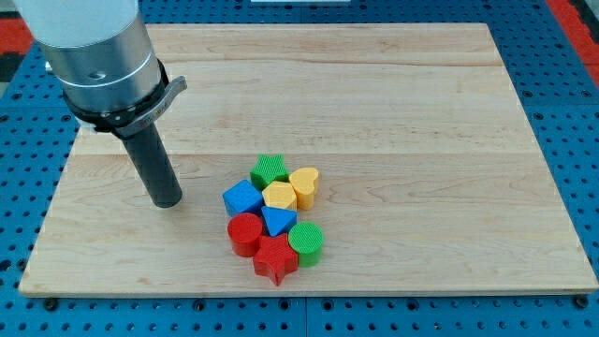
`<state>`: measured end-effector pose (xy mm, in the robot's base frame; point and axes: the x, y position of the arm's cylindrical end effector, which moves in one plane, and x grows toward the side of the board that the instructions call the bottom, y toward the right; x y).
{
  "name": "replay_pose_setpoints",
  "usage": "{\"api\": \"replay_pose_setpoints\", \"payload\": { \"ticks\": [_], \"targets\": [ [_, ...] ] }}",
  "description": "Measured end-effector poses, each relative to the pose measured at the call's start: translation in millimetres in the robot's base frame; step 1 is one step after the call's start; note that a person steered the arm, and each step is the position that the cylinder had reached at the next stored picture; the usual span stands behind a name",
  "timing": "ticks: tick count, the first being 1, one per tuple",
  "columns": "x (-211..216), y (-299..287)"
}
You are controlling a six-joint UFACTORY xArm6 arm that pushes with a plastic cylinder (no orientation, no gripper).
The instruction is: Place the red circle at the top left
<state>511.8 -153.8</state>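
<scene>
The red circle (245, 234) sits at the lower left of a tight cluster of blocks near the board's middle bottom. It touches the blue cube (243, 198) above it, the blue triangle (278, 221) to its right and the red star (276, 259) below right. My tip (168, 200) rests on the board to the left of the cluster, about level with the blue cube and apart from it. It touches no block.
The cluster also holds a green star (270, 169), a yellow heart (304, 185), a yellow hexagon (280, 196) and a green circle (306, 242). The wooden board (393, 103) lies on a blue pegboard table (571, 112).
</scene>
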Motion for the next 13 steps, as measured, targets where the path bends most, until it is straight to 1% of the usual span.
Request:
{"api": "replay_pose_setpoints", "payload": {
  "ticks": [3,4,5,6,7,8,9,10,11,12,13],
  "targets": [
    [2,-2],
    [28,-28],
    [76,21],
    [107,118],
    [106,130],
    [98,154],
    [86,166],
    [83,165],
    [85,150],
    [86,110],
    [75,109]
  ]
}}
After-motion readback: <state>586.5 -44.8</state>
